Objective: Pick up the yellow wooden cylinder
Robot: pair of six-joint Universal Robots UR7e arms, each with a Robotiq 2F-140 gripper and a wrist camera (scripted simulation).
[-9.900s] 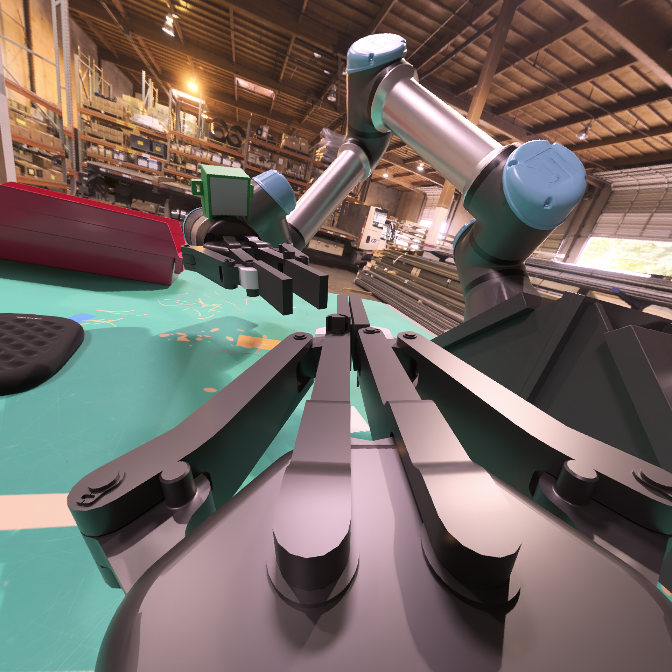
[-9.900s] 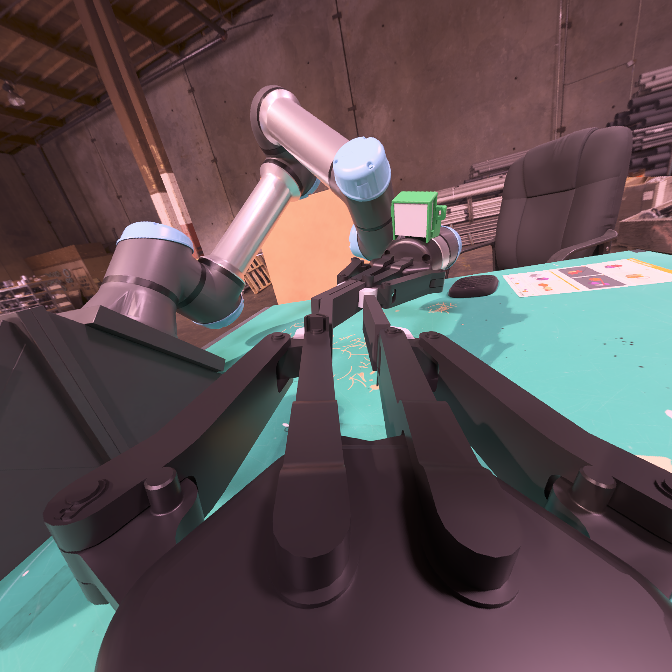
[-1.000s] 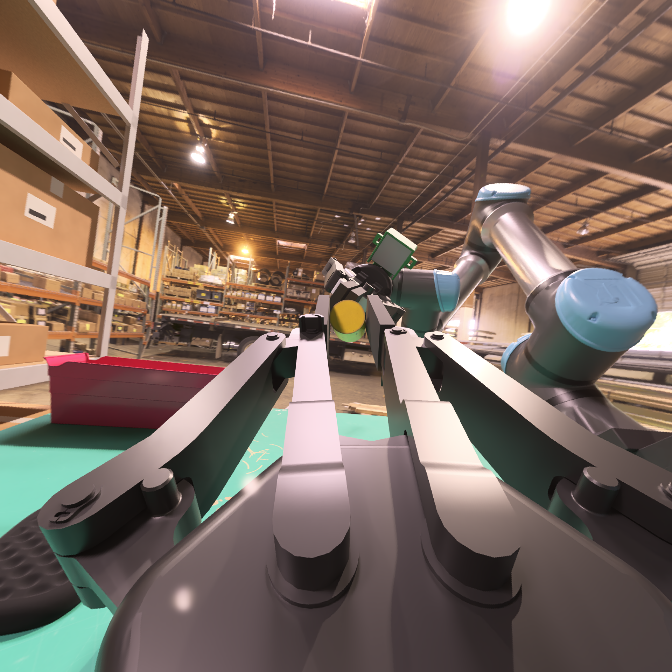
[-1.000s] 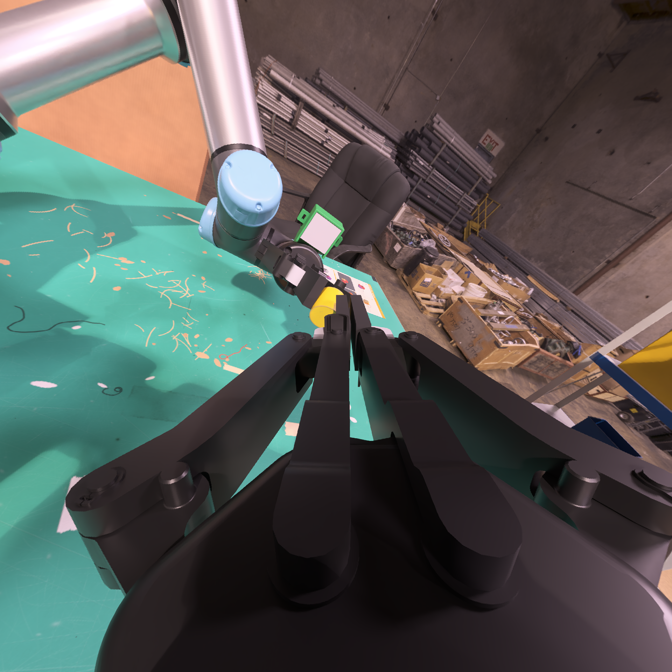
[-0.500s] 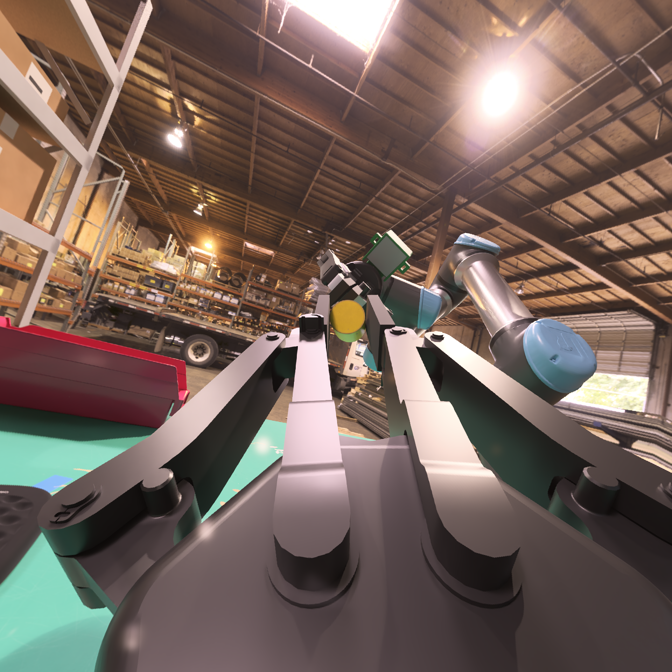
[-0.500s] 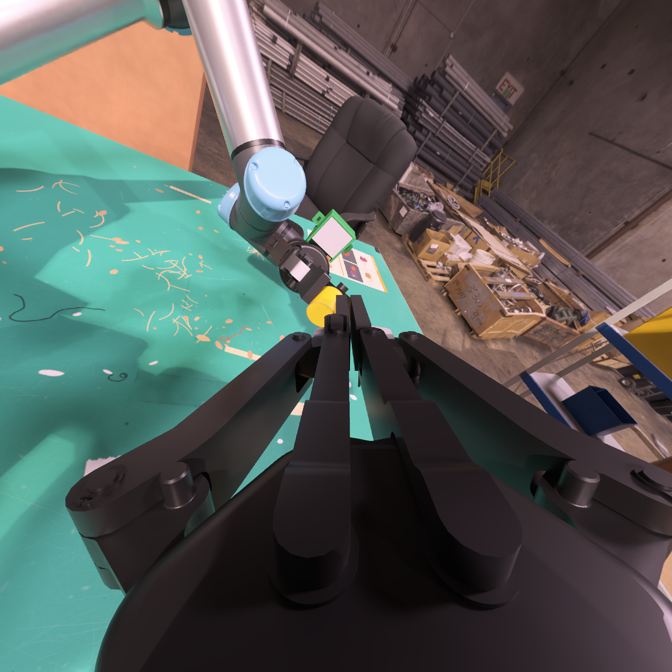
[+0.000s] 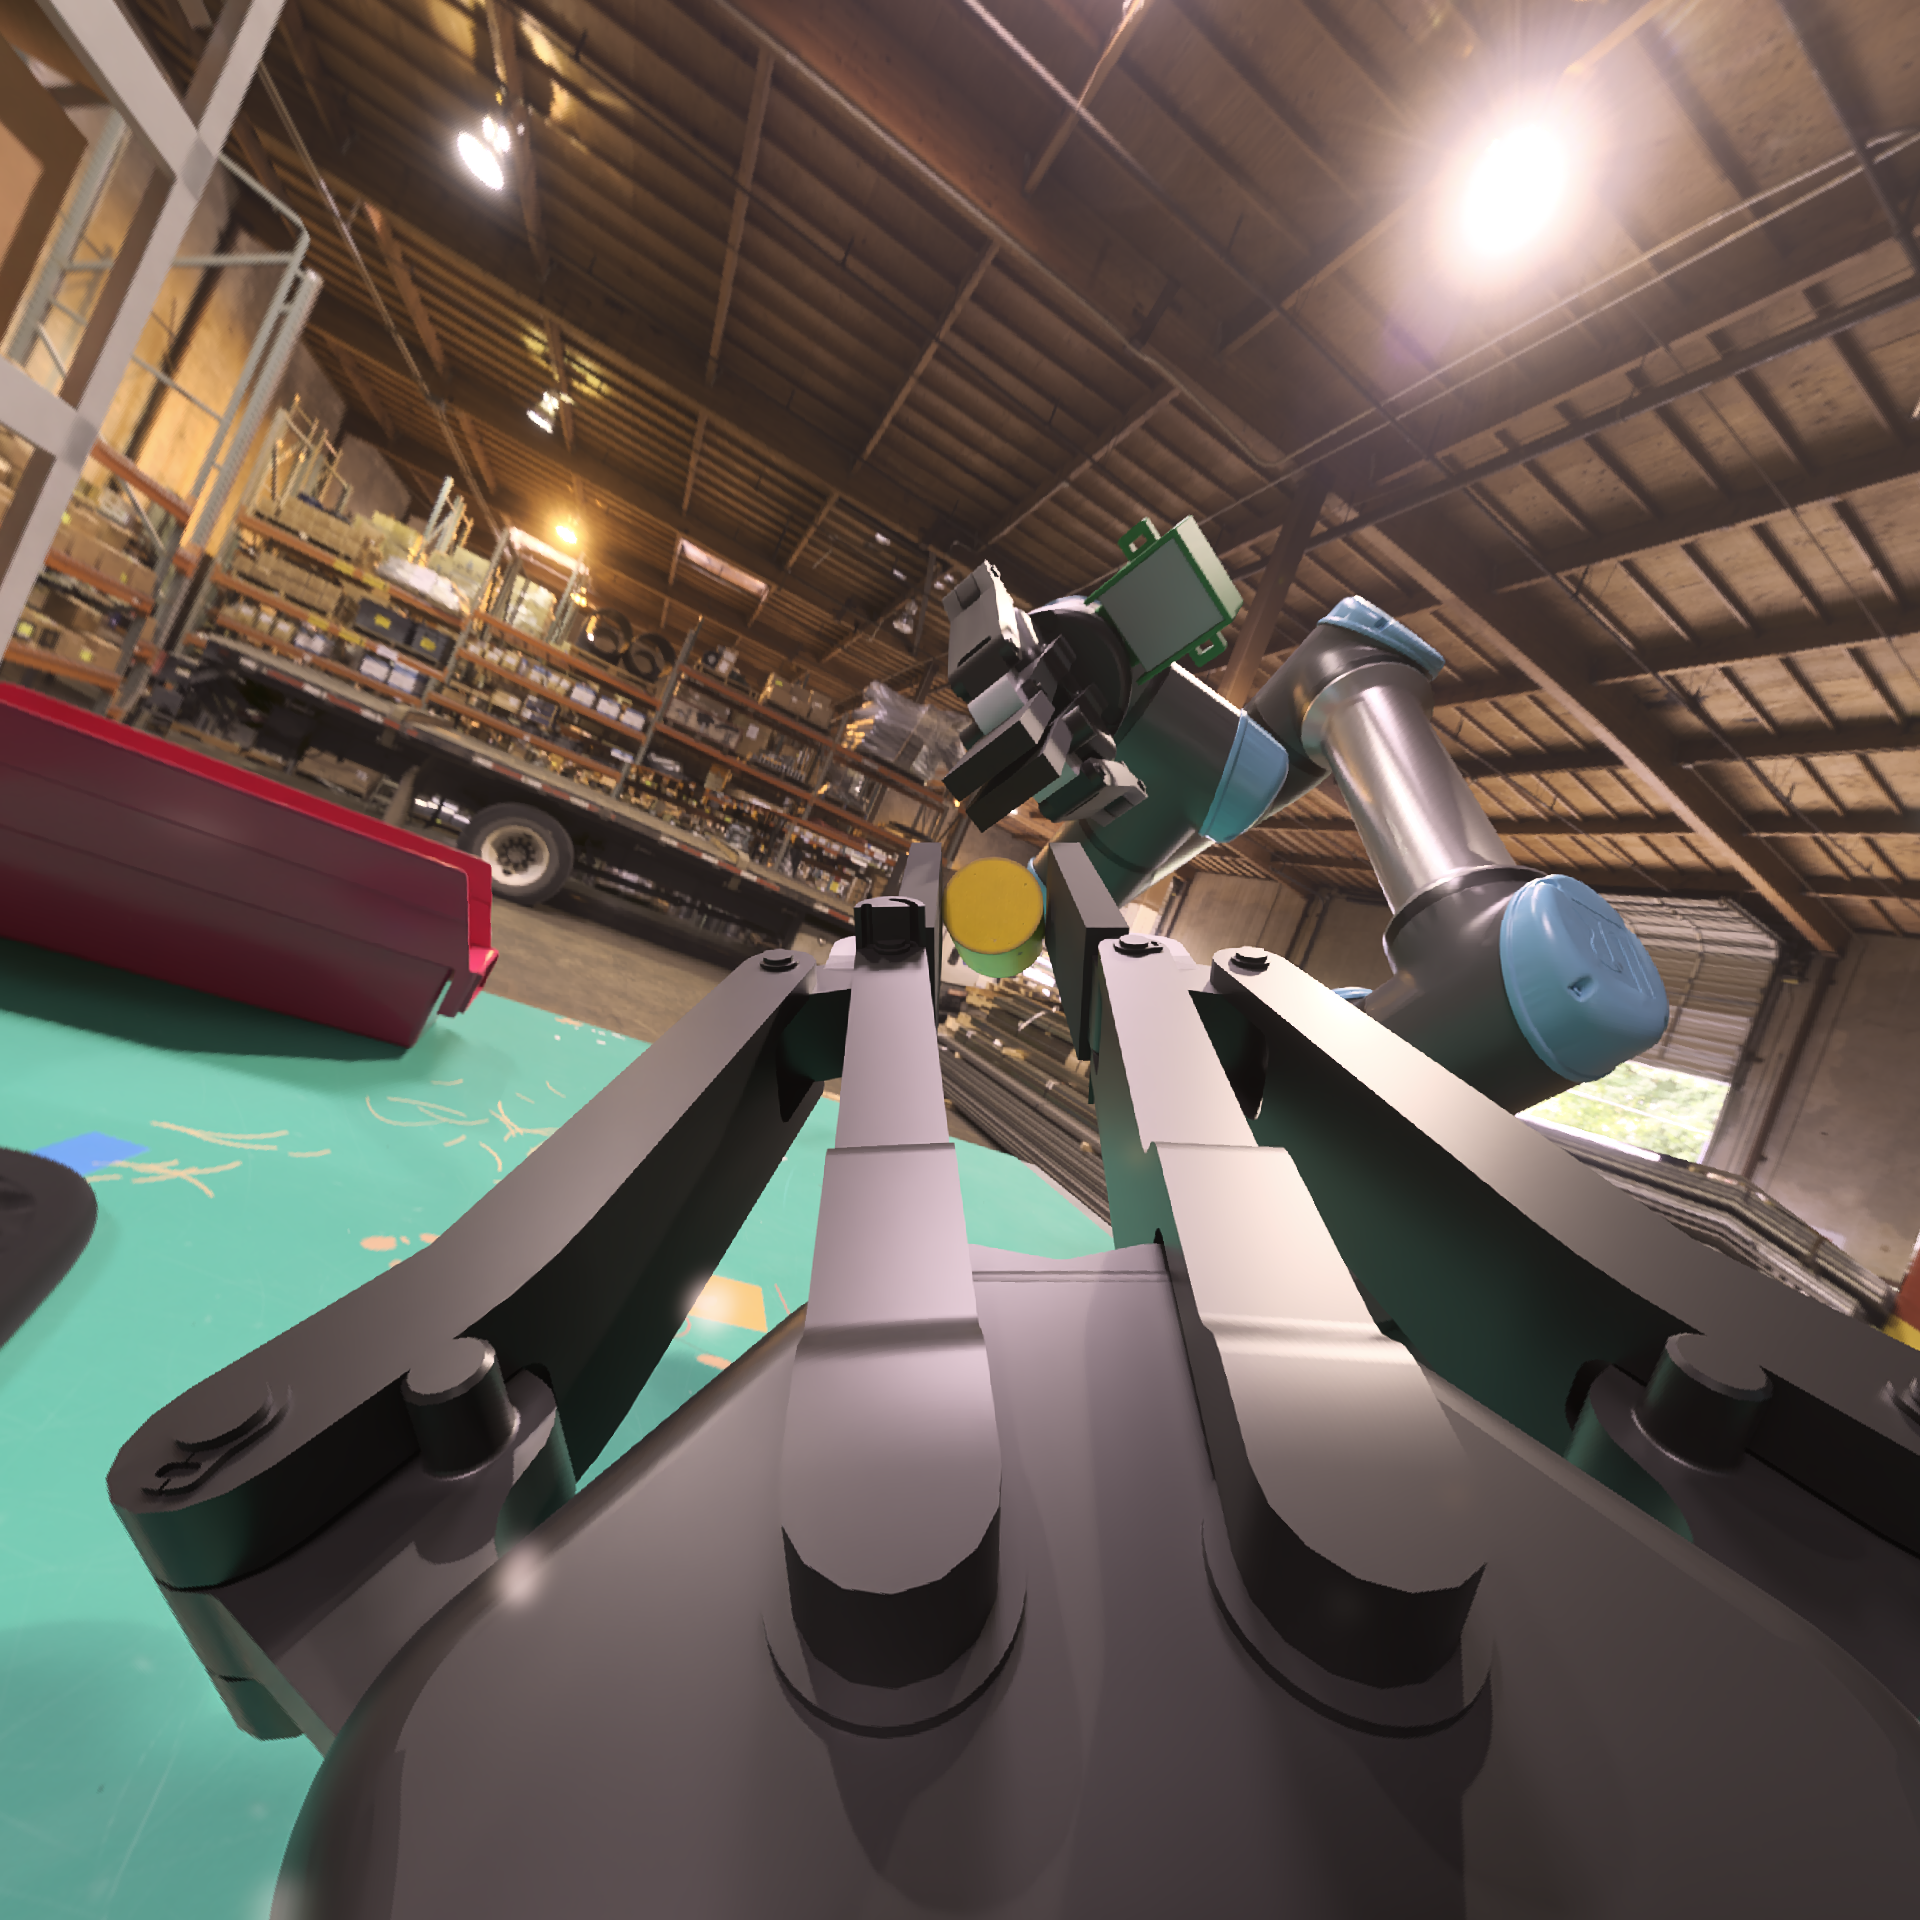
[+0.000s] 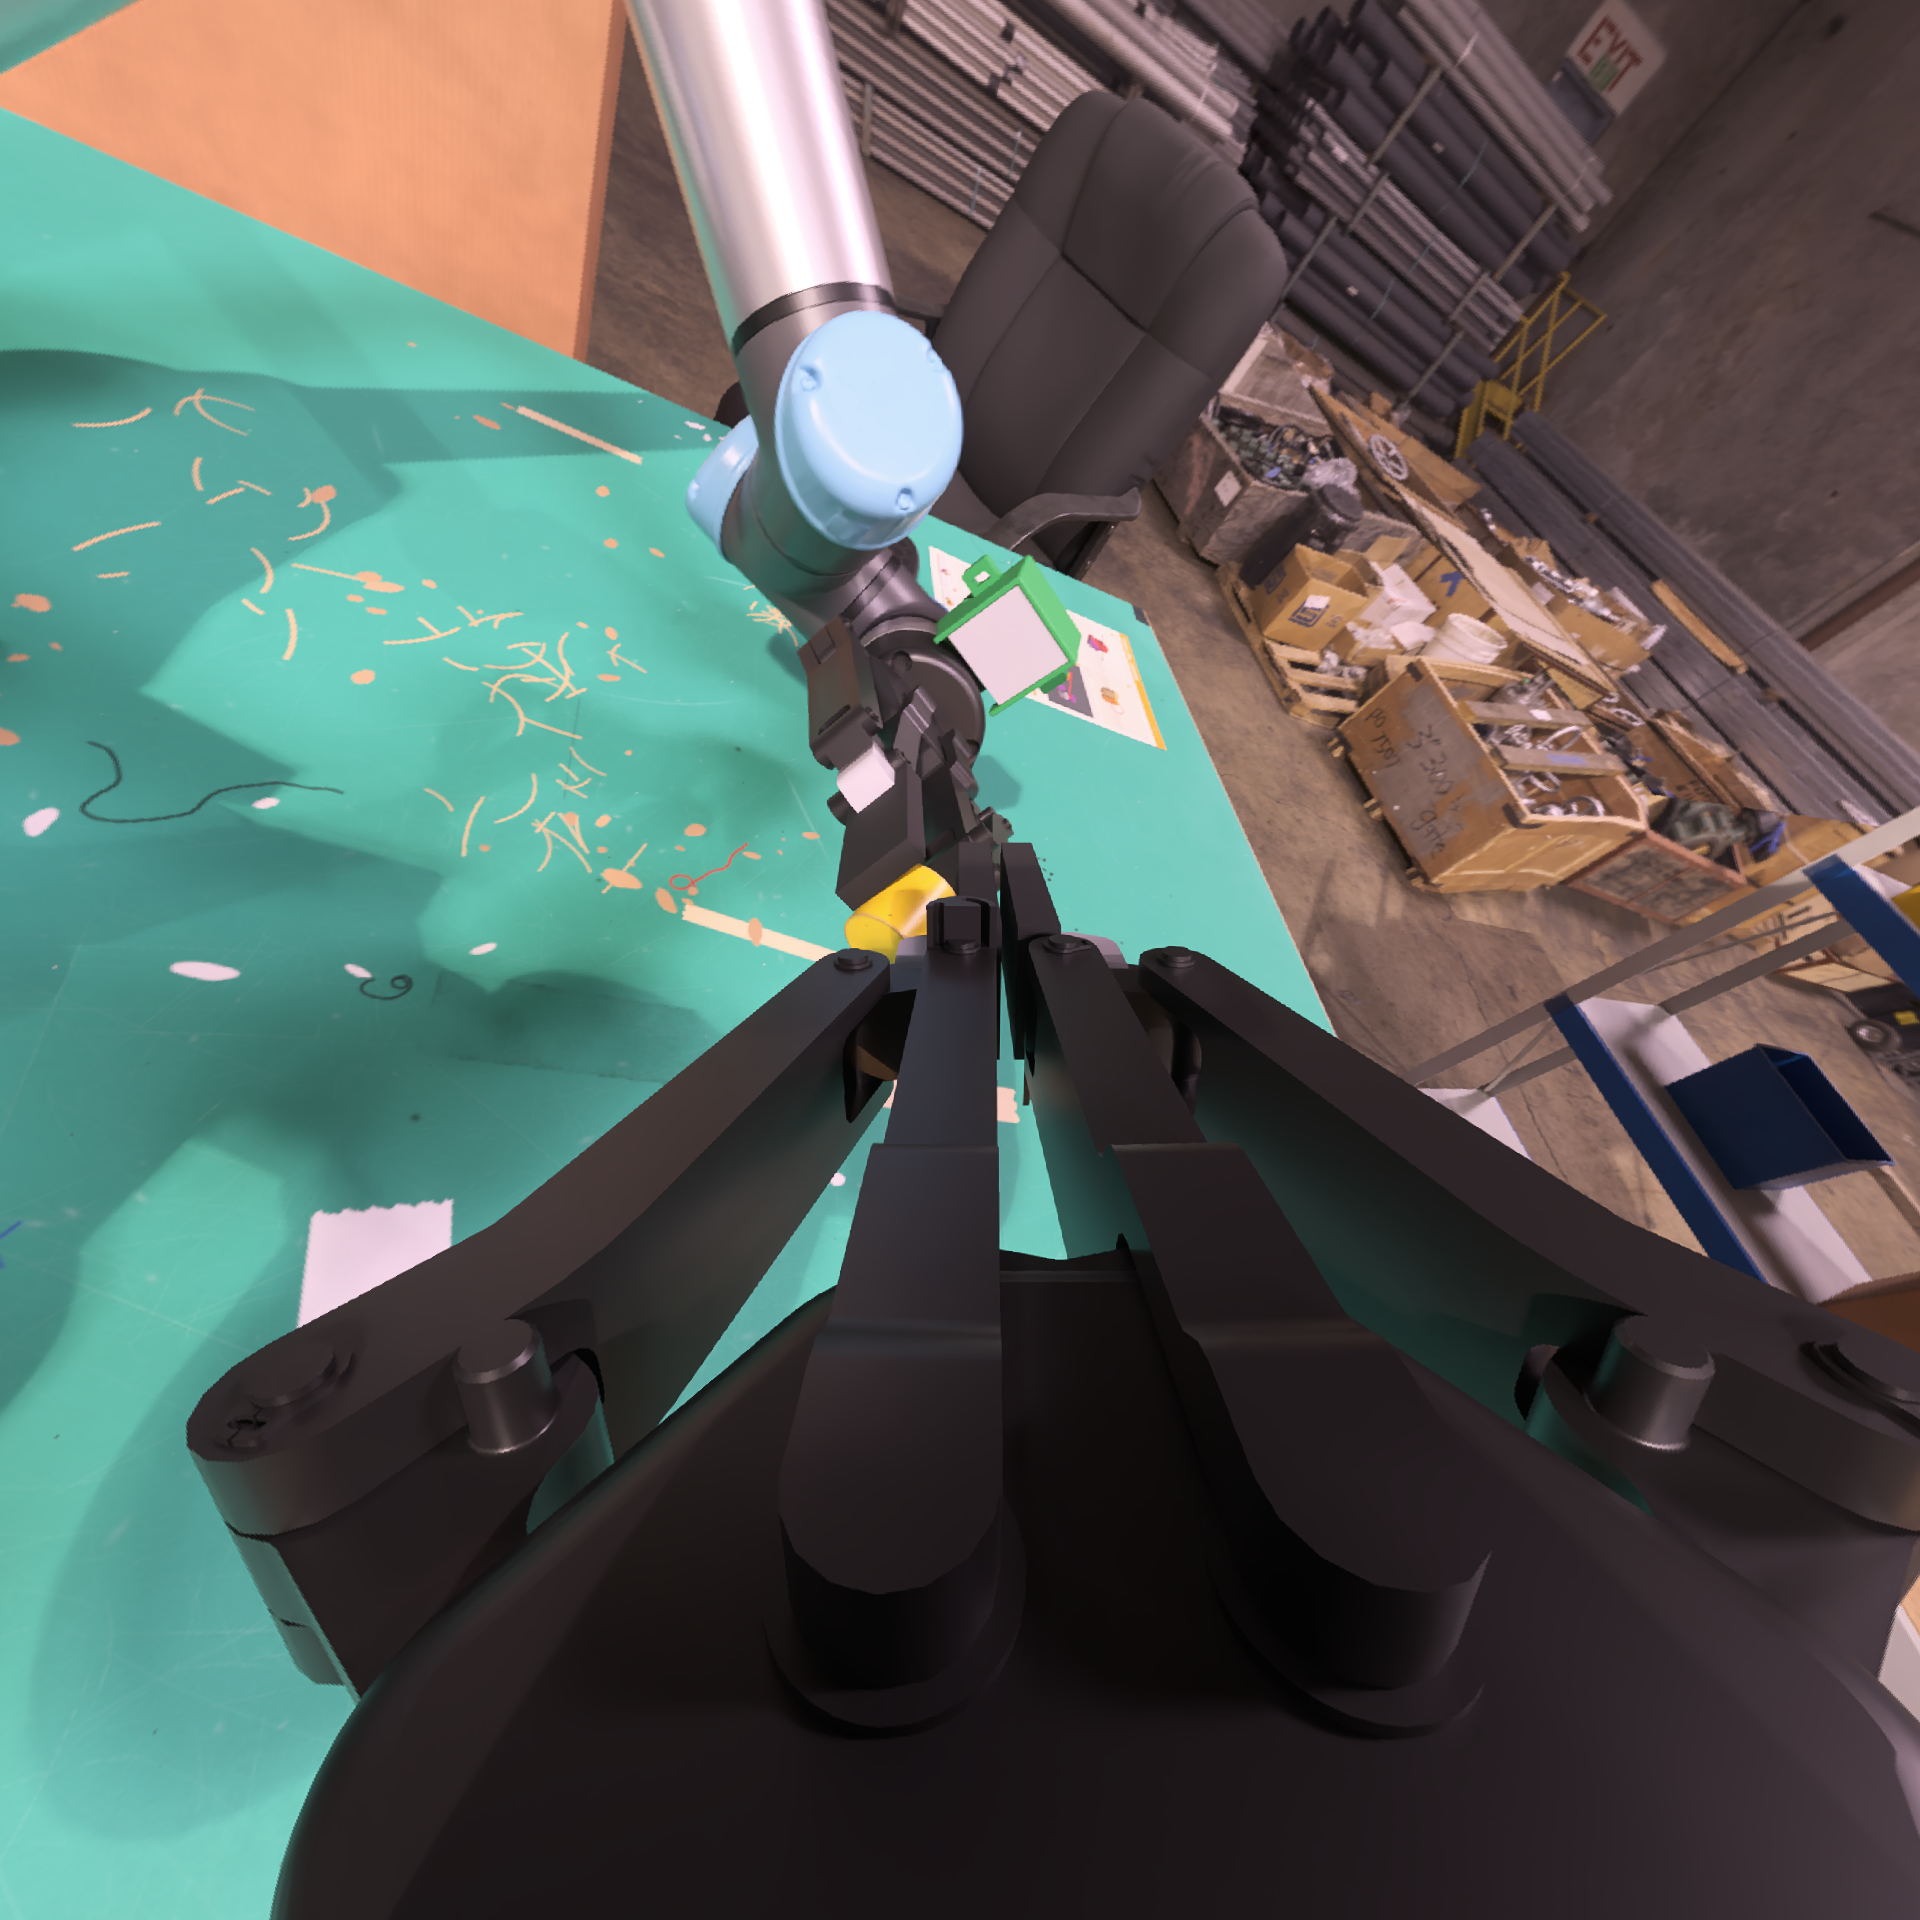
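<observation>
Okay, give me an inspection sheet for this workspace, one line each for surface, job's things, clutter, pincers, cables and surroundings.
Surface: green table, marked with orange scratches, white specks and a black squiggle.
Job's things: yellow cylinder held off the table between the left pincer's fingers, flat end facing its camera.
Clutter: red bin, black pad, printed sheet, white paper scrap.
Pincers: left pincer shut on the cylinder; right pincer shut and empty, close beside the cylinder.
Cables: nothing seen.
Surroundings: warehouse shelving, a truck trailer, an office chair, crates of scrap.
</observation>
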